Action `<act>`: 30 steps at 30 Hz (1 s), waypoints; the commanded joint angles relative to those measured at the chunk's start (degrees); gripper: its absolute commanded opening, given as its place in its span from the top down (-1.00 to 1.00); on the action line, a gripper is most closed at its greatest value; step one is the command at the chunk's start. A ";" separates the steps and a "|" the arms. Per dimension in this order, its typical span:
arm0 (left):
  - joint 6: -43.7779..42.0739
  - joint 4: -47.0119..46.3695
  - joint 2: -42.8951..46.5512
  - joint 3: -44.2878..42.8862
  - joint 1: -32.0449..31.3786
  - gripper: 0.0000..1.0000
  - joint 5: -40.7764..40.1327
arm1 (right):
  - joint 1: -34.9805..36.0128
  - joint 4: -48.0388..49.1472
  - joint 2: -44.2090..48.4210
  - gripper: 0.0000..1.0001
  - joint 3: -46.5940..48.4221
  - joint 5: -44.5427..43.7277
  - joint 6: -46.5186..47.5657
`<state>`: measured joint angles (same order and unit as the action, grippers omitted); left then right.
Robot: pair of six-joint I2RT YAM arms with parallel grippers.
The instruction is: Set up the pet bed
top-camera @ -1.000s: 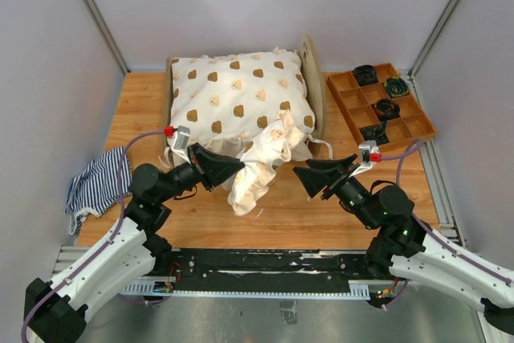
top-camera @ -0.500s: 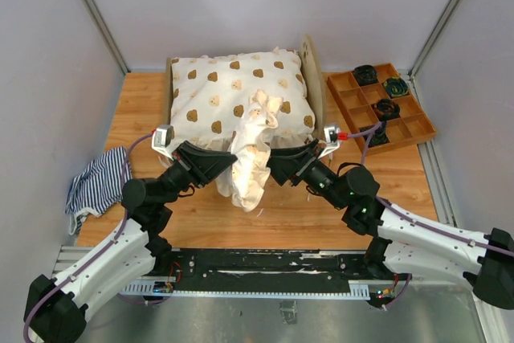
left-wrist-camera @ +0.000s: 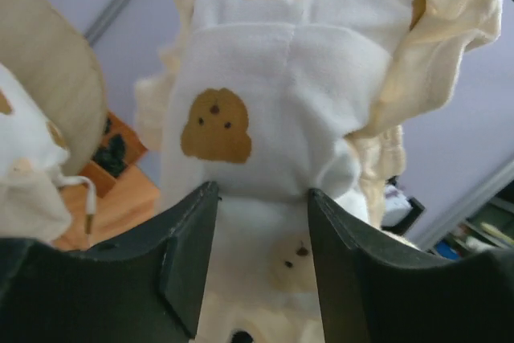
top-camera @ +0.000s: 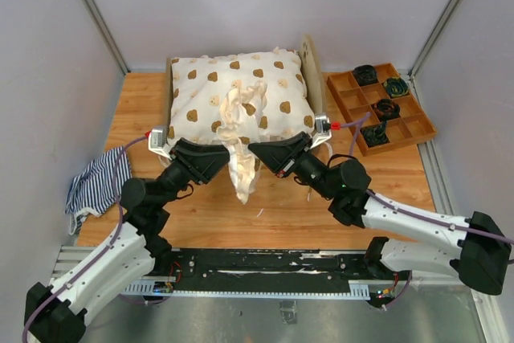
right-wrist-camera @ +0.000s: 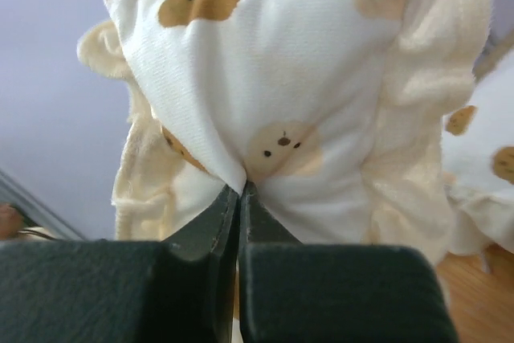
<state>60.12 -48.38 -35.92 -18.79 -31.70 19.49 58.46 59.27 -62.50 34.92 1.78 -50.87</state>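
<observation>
At the left edge of the table [top-camera: 144,110] lies one striped cloth [top-camera: 92,184], well apart from the work. Next, the left gripper [top-camera: 230,157] has its jaws spread, with the one frilled bear-print cloth [top-camera: 243,170] filling the gap. I cannot tell whether they press it. The right gripper [top-camera: 254,151] is pressed together on a fold of that cloth, which hangs between the two tools. Just beyond them, at the far middle of the table, sits the one pet bed [top-camera: 310,70]. Its long axis runs left to right, with the headboard at the right end, and one bear-print cushion [top-camera: 205,90] lies on it. The right arm is judged nearer the headboard. One tray [top-camera: 415,124] stands at far right.
</observation>
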 commanded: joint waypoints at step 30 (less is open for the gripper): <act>-53.48 55.67 24.11 -6.02 -0.29 -0.98 -14.71 | -21.02 -86.81 -46.39 0.99 82.60 -24.87 60.98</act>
<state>8.58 6.94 -12.32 -25.19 -31.70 3.92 40.71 -25.26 -106.08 111.90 -28.25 10.35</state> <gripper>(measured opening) 0.992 0.009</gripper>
